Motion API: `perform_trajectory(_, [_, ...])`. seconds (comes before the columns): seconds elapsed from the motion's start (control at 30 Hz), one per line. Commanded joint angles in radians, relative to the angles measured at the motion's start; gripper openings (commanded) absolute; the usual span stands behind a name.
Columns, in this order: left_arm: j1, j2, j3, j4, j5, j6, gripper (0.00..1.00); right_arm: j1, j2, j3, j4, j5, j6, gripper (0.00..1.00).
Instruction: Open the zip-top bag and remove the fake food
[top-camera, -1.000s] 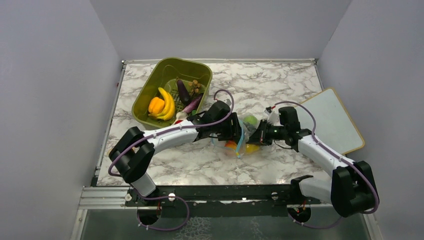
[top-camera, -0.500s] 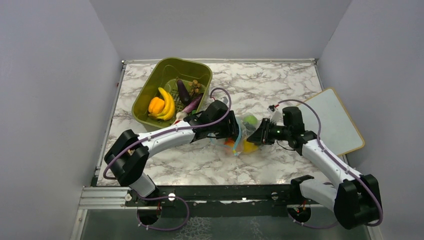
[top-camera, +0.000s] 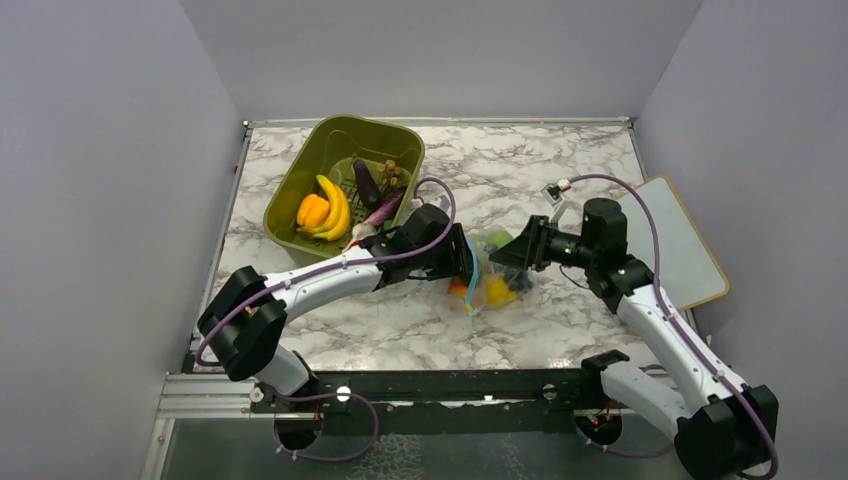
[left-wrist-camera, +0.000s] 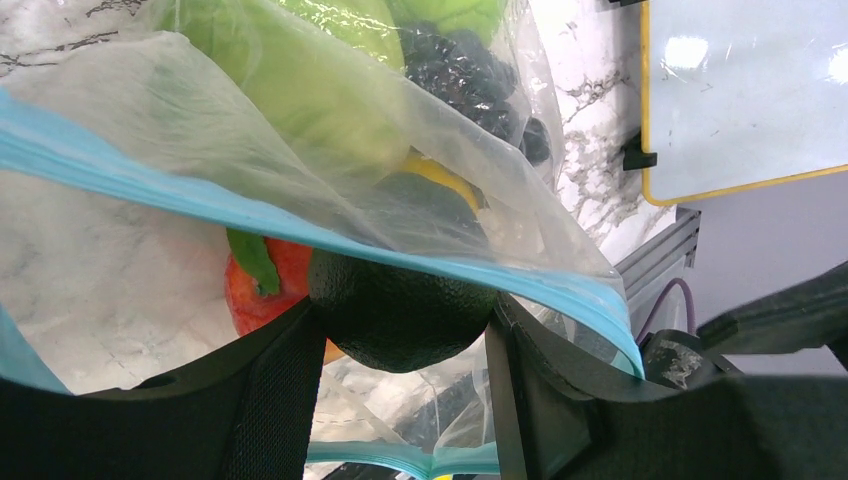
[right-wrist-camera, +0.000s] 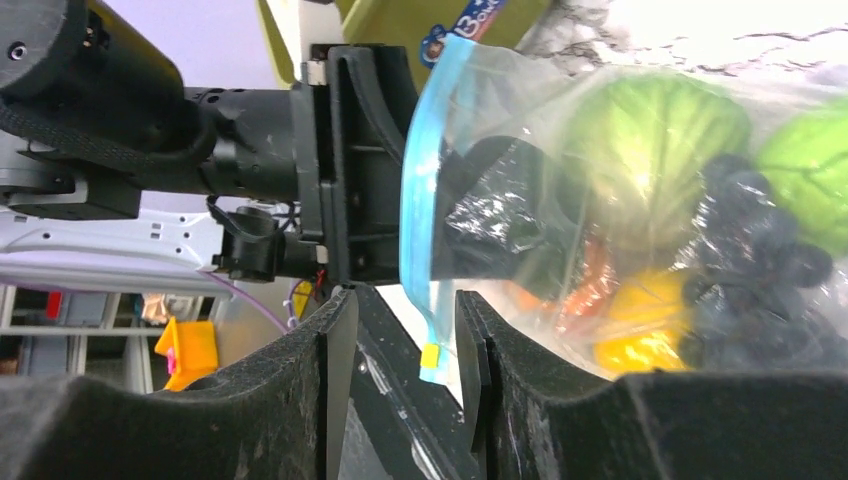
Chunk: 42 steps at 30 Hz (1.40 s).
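Though left gripper (left-wrist-camera: 402, 305) clasps dark fake food (left-wrist-camera: 395, 330), zip-top bag (left-wrist-camera: 150, 240) veils rest.

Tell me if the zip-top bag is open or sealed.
Open: the zip-top bag has its blue zipper strips parted, and the left gripper reaches through the mouth, jaws around a dark green piece inside.

Seen from above, the zip-top bag (top-camera: 492, 272) hides the left gripper's (left-wrist-camera: 400, 312) jaws.

readable text: none | small printed label (right-wrist-camera: 478, 18) by green bin (right-wrist-camera: 385, 15): letters cut off, illegible
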Motion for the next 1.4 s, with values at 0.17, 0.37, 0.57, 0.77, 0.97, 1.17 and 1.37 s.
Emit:
perform_trajectory(0.17, [-0.003, -0.032, -0.012, 0.028, -0.018, -0.005, 0.22, 0.113, 0.114, 0.116, -0.003, 0.043, -0.058, 0.42])
perform_trajectory(0.37, [-0.002, -0.031, -0.009, 0.03, -0.013, -0.002, 0.22, 0.137, 0.182, 0.165, -0.033, 0.1, -0.083, 0.4])
perform_trajectory(0.57, [-0.002, -0.029, -0.001, 0.025, -0.011, 0.001, 0.22, 0.161, 0.244, 0.202, -0.061, 0.119, -0.099, 0.38])
perform_trajectory(0.77, [-0.002, -0.026, 0.005, 0.023, -0.01, 0.002, 0.22, 0.193, 0.271, 0.203, -0.065, 0.145, -0.11, 0.33])
perform_trajectory(0.97, [-0.003, -0.028, 0.003, 0.022, -0.008, 0.001, 0.22, 0.195, 0.26, 0.202, -0.088, 0.238, -0.108, 0.19])
perform_trajectory(1.17, [-0.003, -0.041, -0.004, 0.019, -0.014, -0.001, 0.22, 0.195, 0.23, 0.215, -0.12, 0.305, -0.115, 0.09])
perform_trajectory(1.37, [-0.003, -0.042, -0.003, 0.016, -0.013, 0.001, 0.21, 0.195, 0.222, 0.215, -0.154, 0.351, -0.113, 0.03])
